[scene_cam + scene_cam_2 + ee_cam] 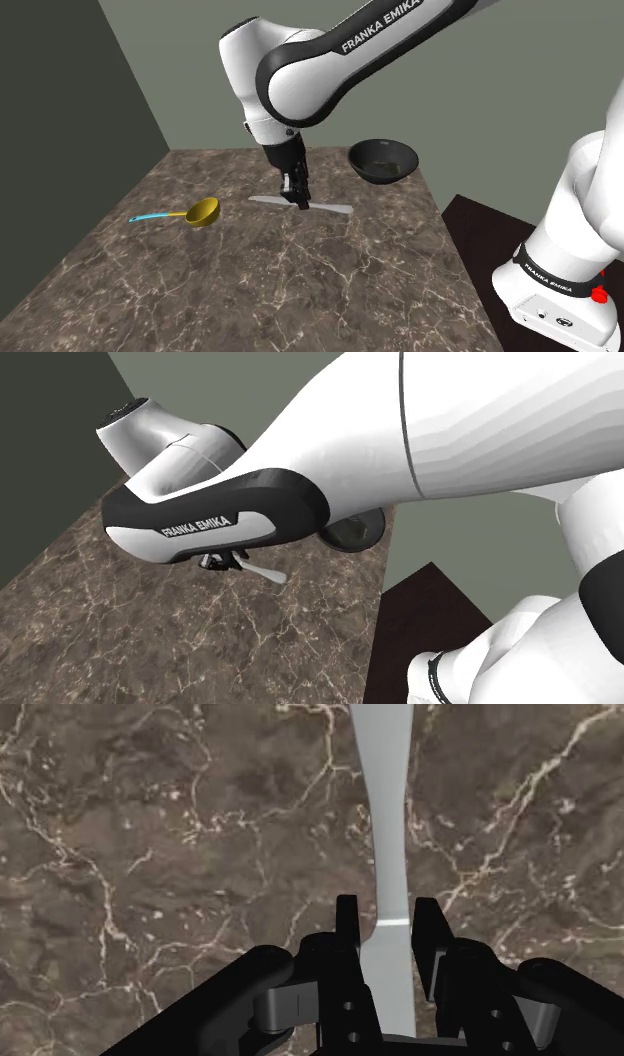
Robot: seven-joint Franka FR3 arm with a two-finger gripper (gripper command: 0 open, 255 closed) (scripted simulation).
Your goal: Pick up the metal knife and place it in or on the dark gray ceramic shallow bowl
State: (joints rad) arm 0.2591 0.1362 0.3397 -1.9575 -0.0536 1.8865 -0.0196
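- The flat grey metal knife (385,804) lies on the brown marbled desk (200,290), near the dark grey shallow bowl (382,160).
- The black tool (390,919) straddles it narrowly, seemingly unclamped.
- The thin handle may slip or pivot, dropping short of the bowl.

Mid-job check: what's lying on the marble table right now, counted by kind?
knife: 1
bowl: 1
scoop: 1
Total: 3
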